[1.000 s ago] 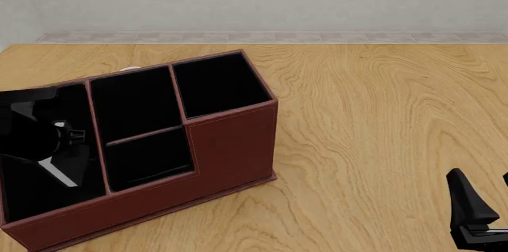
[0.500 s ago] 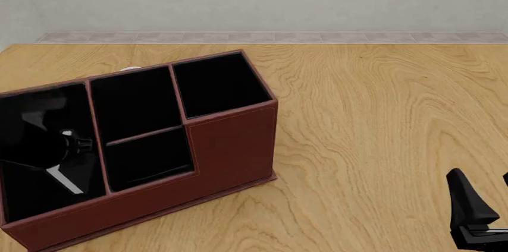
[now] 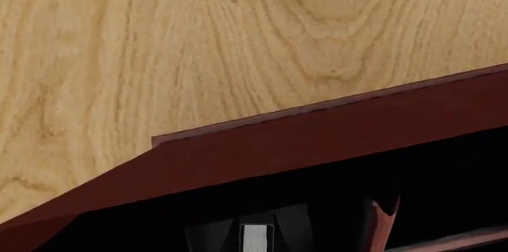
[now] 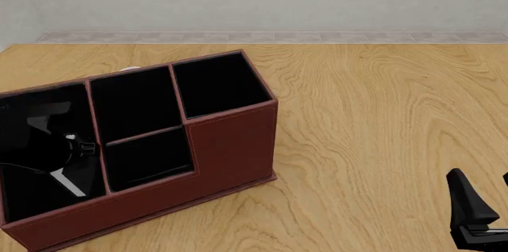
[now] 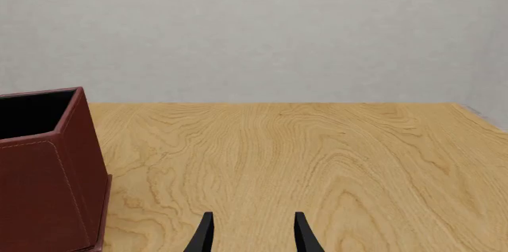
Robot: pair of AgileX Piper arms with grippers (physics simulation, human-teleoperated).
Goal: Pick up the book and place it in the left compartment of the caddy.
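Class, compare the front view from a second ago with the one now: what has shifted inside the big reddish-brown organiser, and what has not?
Inside the large left compartment of the reddish-brown leather-look caddy, the left arm's dark hand and the white strip below it have shifted slightly toward the compartment's right-hand divider. Whether it grips or has released anything cannot be told. The caddy and the right hand, open over the wooden table, stayed put.

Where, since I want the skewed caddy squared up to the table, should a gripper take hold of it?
Pinch the thin top rim of the tall end section of the caddy, coming straight down from above. The body looks far too wide to span, but that upright wall is slim and faces open table, nearest the right gripper, whose fingers stand apart.
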